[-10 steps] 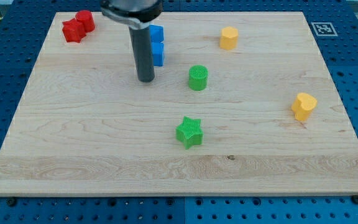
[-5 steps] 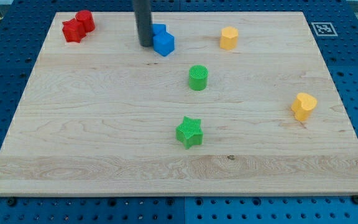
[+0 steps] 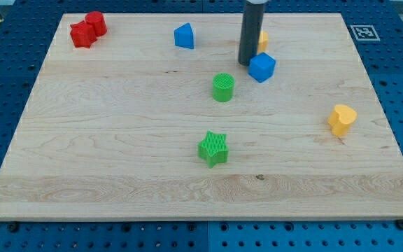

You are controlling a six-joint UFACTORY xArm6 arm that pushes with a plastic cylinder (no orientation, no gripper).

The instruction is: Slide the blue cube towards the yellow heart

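Note:
The blue cube lies right of the board's top middle. My tip stands against the cube's left side, touching it. The yellow heart lies near the view's right edge, well to the lower right of the cube. The rod hides most of a yellow block just above the cube.
A second blue block sits at the top, left of the rod. Two red blocks sit together at the top left corner. A green cylinder lies lower left of the cube. A green star lies below the middle.
My tip moved up, then swept right and down, pushing the blue cube away from the other blue block to a spot below the yellow block.

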